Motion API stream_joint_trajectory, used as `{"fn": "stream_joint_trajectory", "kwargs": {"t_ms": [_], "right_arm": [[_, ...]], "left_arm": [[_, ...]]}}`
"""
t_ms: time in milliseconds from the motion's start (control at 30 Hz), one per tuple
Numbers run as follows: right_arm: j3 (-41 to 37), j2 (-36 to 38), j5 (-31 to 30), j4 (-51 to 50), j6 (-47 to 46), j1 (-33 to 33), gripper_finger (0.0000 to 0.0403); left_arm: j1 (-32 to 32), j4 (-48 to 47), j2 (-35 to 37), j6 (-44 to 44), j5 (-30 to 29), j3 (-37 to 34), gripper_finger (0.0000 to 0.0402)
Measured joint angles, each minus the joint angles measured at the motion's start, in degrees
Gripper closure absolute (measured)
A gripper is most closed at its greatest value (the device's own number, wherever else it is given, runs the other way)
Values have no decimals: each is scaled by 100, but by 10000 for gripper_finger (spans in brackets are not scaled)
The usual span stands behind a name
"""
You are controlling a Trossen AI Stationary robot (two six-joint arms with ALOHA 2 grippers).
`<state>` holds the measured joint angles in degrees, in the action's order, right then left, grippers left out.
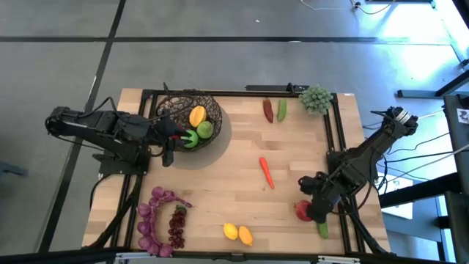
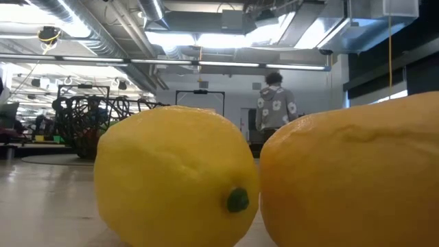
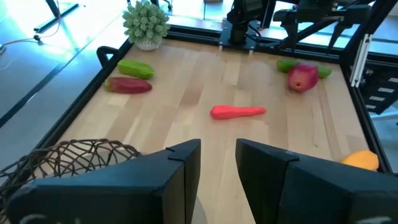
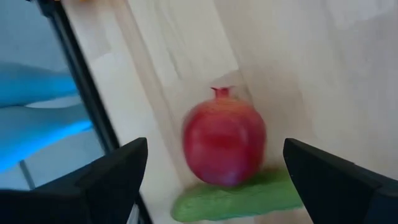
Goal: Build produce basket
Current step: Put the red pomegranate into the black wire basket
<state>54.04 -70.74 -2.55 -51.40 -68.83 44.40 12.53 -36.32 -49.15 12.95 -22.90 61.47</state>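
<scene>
My right end effector [image 4: 211, 174], fingers spread wide and empty, hangs over the pomegranate [image 4: 224, 144]; the cucumber [image 4: 239, 198] touches it, lying crosswise.

You look at robot lab, big open work hall. Wooden surface [image 1: 234, 161] has black metal frame around it, two dark robot arms bolted at its sides. Grey concrete floor [image 1: 183, 44] with dark lines, loose cables [image 1: 432, 158] by right arm. Ceiling shows silver air pipes [image 2: 103, 34] and long strip lights [image 2: 206, 63]. Person [image 2: 276, 106] stands far back among other racks.
</scene>
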Motion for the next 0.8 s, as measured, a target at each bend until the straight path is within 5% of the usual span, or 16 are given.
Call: {"fn": "stream_joint_trajectory", "kwargs": {"t_ms": [533,800], "right_arm": [[0,-2,-90,776,-557,-3,34],[0,-412,-259,969,-87,-4,34]], "left_arm": [[0,-7,0,-2,0,0,309],[0,-11,0,-4,0,0,309]]}}
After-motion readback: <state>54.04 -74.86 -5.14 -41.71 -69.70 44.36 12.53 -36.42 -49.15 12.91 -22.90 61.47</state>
